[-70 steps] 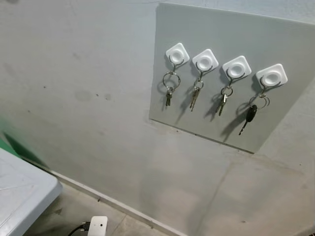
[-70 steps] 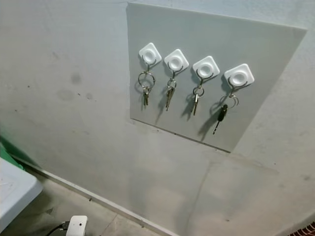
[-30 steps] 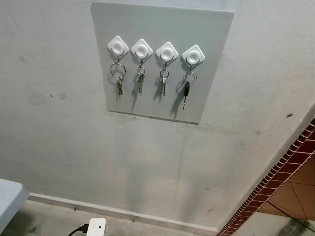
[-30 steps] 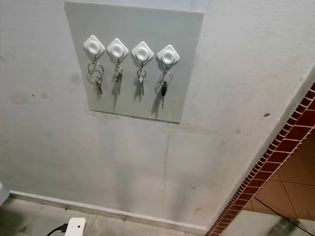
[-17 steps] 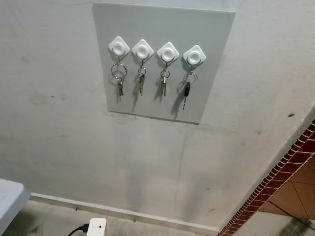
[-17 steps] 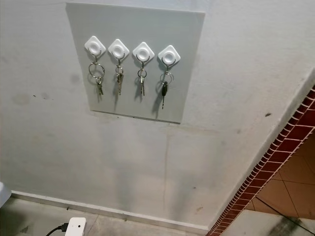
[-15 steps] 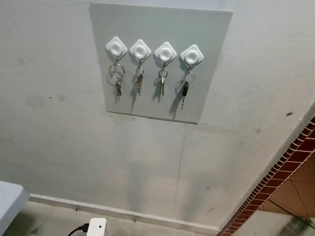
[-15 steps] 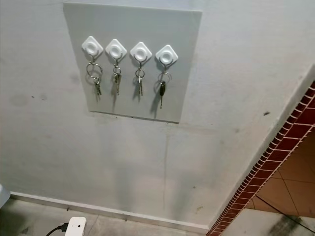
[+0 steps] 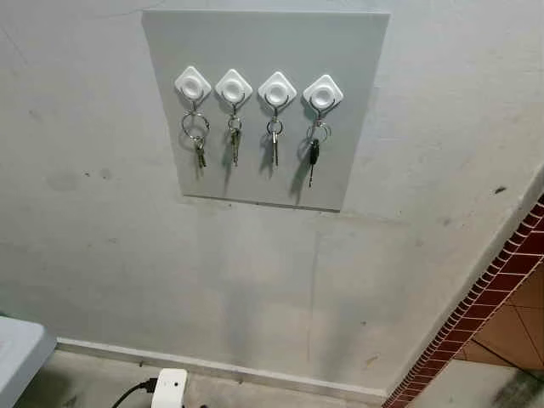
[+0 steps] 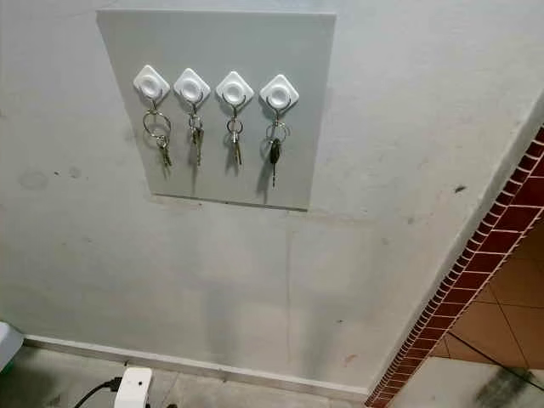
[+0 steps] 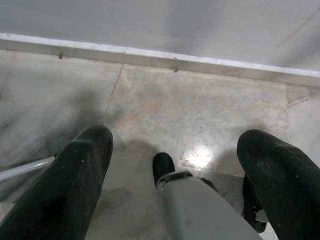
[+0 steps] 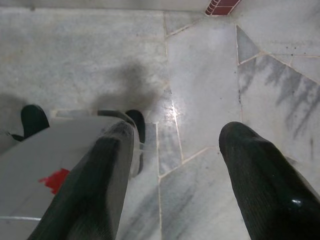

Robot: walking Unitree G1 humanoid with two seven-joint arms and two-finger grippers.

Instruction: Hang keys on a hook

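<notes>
Keys [image 9: 313, 156] hang on wall hooks [image 9: 323, 92], far above both empty, released jaws

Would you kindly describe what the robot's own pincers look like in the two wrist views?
The left pincer has two thick, rounded black fingers with a matte, slightly textured surface. The right pincer has the same two long black fingers, one with a small glossy highlight well back from its tip. No cables or markings can be made out on the fingers themselves.
</notes>
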